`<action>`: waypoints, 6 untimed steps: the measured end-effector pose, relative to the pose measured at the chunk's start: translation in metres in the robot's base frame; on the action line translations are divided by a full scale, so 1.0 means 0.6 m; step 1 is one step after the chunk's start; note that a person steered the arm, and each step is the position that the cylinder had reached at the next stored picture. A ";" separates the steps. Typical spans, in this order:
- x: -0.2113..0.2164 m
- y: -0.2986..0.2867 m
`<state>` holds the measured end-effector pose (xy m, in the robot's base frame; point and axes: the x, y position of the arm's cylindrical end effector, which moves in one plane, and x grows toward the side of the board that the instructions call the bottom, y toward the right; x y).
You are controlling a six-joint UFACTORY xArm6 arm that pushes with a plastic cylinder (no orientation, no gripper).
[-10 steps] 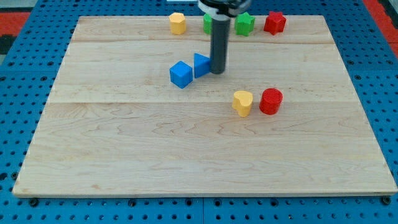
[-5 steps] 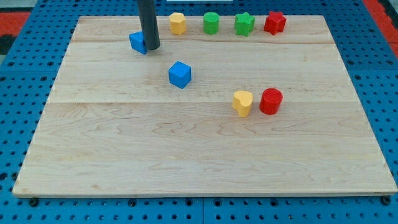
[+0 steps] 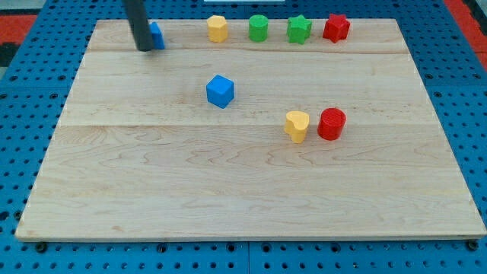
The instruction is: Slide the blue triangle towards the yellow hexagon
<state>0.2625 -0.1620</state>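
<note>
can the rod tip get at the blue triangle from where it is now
Probably yes. My tip is already right against the blue triangle, on its left in the view, with nothing between them. From that side a push would send it rightward toward the yellow hexagon, and that stretch looks clear.

Pale wooden board on blue pegboard; red corners behind.
</note>
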 end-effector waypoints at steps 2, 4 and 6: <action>-0.024 0.040; -0.025 -0.091; -0.085 -0.033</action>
